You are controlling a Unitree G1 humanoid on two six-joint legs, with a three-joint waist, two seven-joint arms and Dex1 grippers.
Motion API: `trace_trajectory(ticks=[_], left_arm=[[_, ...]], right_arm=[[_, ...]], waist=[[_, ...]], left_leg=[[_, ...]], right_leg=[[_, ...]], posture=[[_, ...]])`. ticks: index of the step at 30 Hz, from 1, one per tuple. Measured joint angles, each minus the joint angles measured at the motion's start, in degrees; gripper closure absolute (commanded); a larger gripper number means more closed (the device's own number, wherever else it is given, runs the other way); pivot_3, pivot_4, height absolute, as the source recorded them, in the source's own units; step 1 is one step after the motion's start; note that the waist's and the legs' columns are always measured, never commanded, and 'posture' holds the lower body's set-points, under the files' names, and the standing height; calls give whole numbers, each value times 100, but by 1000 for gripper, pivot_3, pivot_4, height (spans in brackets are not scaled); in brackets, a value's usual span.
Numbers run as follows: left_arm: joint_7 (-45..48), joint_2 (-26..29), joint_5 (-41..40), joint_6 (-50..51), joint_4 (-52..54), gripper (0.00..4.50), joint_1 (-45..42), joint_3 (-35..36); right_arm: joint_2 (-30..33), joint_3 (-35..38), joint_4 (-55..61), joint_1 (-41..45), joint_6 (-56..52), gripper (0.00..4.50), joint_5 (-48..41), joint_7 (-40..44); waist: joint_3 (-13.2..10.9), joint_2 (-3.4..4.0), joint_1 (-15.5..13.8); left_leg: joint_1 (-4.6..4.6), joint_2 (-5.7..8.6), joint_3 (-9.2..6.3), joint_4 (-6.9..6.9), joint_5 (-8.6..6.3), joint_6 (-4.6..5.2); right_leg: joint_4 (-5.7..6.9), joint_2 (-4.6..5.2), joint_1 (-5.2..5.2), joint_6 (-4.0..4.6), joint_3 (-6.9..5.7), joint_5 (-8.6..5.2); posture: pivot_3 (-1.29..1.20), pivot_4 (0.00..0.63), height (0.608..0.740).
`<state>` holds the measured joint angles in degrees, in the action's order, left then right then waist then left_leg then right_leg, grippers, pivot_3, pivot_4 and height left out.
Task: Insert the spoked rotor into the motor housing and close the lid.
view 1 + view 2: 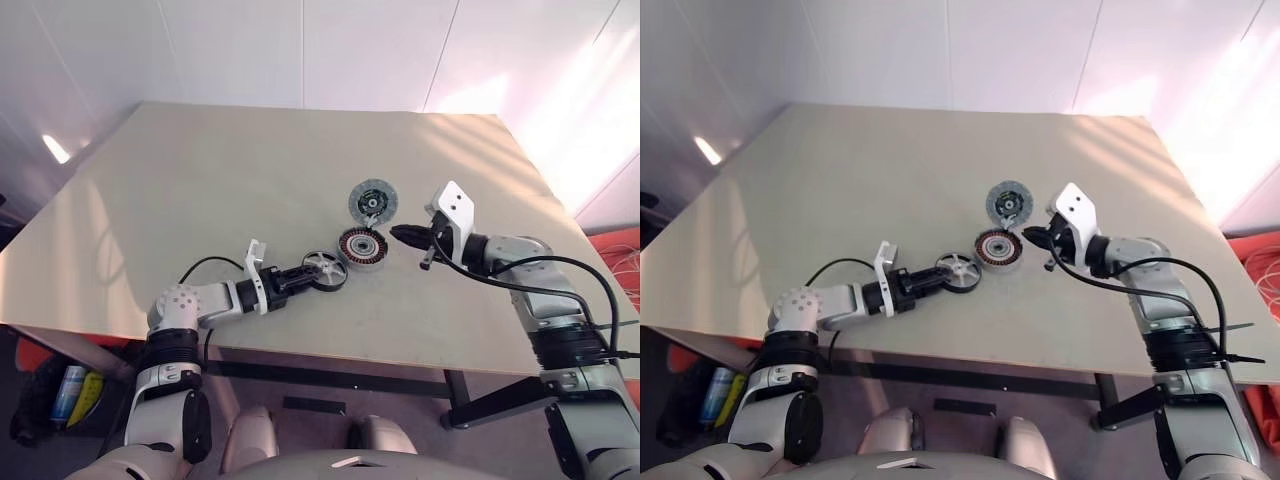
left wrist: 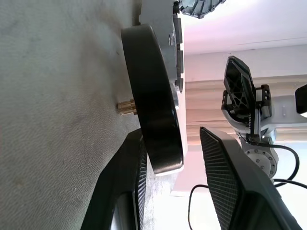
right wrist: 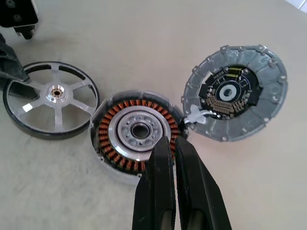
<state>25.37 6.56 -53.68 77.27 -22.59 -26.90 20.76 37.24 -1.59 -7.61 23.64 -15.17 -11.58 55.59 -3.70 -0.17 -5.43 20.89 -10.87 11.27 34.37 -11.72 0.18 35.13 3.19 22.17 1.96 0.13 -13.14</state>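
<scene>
The spoked rotor (image 1: 328,268), black-rimmed with a silver spoked face, sits near the table's front edge. My left gripper (image 1: 316,276) straddles its near rim. In the left wrist view the rotor (image 2: 153,105) rests on one finger (image 2: 129,187), and a gap shows to the other finger (image 2: 230,182). Just right of the rotor lies the motor housing (image 3: 115,143), its copper windings facing up. Beyond the housing the lid (image 3: 235,91) lies flat, dark hub and green-yellow marks upward. My right gripper (image 3: 172,146) is shut and empty, hovering at the housing's right edge.
The pale table (image 1: 200,180) stretches wide to the left and far side. Its front edge (image 1: 400,358) runs close under both arms. A black cable (image 1: 205,264) loops on the table by my left arm.
</scene>
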Motion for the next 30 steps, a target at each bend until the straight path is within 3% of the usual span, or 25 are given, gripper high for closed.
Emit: trace_trajectory(ticks=[8, 13, 30], left_arm=[[163, -2, 147, -276, -444, 2708, -222, -28], [338, 4, 145, -297, -478, 4132, -271, -61], [512, 199, -51, -125, -338, 4142, -288, 190]], right_arm=[[270, 9, 219, -267, -58, 4350, -10, 238], [269, 9, 298, -268, -119, 4350, -19, 226], [359, -58, -208, -293, 100, 4350, 324, 212]], waist=[[9, 18, -5], [13, 23, -9], [10, 20, -6]], left_leg=[[-7, 1, -1, -10, 10, 4], [-11, 3, -2, -12, 14, 4], [37, 1, -1, -27, 3, 25]], right_leg=[[-3, 8, -9, -24, -13, -14], [-7, 13, -19, -35, -15, -20], [-40, 14, 11, 0, -30, 0]], posture=[[0, 0, 740], [0, 0, 740], [0, 0, 740]])
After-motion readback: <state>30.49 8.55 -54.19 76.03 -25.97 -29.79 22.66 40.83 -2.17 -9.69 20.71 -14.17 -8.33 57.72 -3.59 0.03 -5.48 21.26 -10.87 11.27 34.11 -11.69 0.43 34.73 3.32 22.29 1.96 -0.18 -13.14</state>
